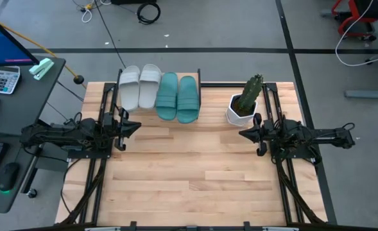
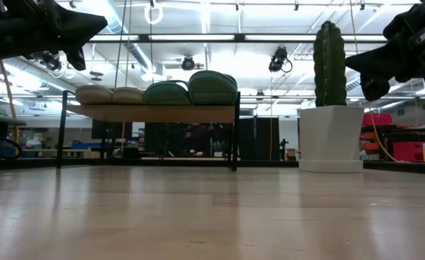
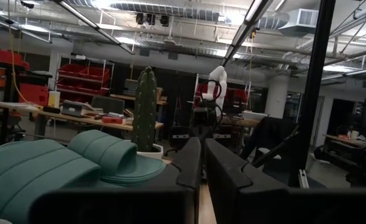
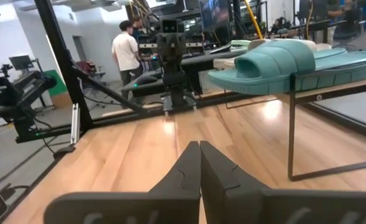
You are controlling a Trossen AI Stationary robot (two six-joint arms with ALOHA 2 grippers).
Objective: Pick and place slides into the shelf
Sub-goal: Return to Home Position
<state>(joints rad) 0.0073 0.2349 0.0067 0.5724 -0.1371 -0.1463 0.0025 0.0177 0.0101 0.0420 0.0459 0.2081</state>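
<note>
Homing step: judged best as slow retreat, arms high, clear of white pot of green cactus point(image 1: 235, 116) (nothing left to carry). Left gripper point(image 1: 135, 127) sat at 9 o'clock of slatted wooden table point(image 1: 195, 179), fingers drawn together, empty. Right gripper point(image 1: 243, 133) at 3 o'clock, clenched, empty. Far edge, 12 o'clock: low wooden-topped, black-framed shelf point(image 2: 154, 113) carried two pale grey-white ribbed rubber slides point(image 1: 129, 88), two teal green slides point(image 1: 167, 96) alongside.

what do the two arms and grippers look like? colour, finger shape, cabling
The left arm and right arm are both dark, near-black, with black cables looped along the links. The left gripper and right gripper each have two dark wedge-shaped fingers tapering to the tip. Faint pale markings show on the right gripper's fingers.
</note>
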